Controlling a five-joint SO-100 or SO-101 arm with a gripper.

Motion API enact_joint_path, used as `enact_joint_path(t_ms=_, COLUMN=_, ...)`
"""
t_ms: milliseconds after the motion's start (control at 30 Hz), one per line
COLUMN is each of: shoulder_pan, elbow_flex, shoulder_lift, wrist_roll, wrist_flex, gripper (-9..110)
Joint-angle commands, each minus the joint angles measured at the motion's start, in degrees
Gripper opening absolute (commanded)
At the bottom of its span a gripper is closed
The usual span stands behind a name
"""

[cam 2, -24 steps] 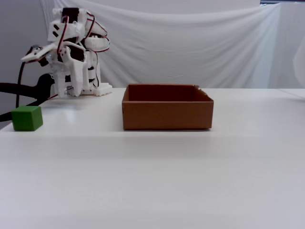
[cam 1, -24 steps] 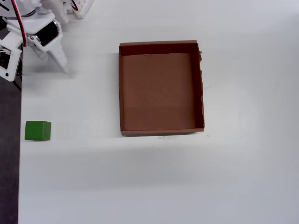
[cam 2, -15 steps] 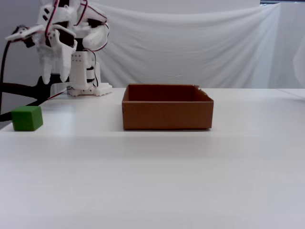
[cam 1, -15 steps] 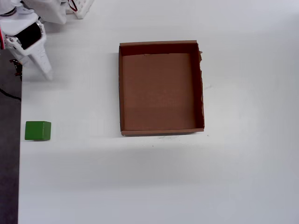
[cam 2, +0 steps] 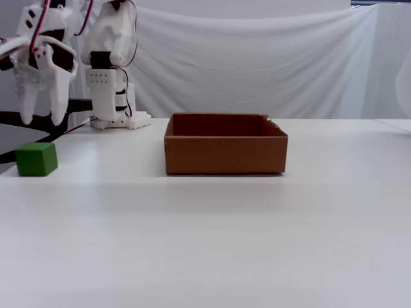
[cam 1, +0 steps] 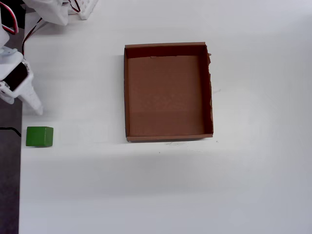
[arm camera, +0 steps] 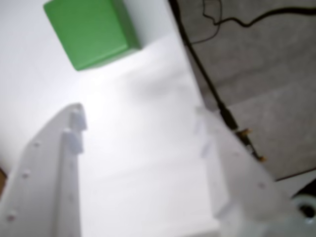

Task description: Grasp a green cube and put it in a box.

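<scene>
The green cube (cam 1: 39,136) has matt, smooth faces, no shine. The box (cam 2: 225,153) is brown cardboard, matt, w/ a rough ragged edge on one wall (cam 1: 210,73). The gripper (cam 2: 38,119) looks like white plastic, slightly glossy; the table (cam 1: 146,190) is smooth white and behind hangs white cloth (cam 2: 257,64) w/ soft folds.

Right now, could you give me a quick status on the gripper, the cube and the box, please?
Gripper open, empty, above the table short of the green cube. Cube on the table near its edge. Cardboard box empty. Nothing in the way.
</scene>
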Motion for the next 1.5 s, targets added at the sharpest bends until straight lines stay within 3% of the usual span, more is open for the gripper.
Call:
enact_joint_path(t_ms=0, shoulder_pan=-0.1, elbow_flex=-5.4, shoulder_lift=-2.5, wrist_roll=-1.6, wrist_flex=-1.5, gripper=28)
enact_joint_path(t_ms=733, shoulder_pan=-4.6, elbow_flex=-19.4, shoulder_lift=-15.3, wrist_roll=-8.7, wrist_flex=7.2, gripper=32)
enact_joint_path(t_ms=1467, shoulder_pan=-4.3, elbow_flex=-26.9, shoulder_lift=-28.8, wrist_roll=-14.4, wrist_flex=-0.5, gripper=32)
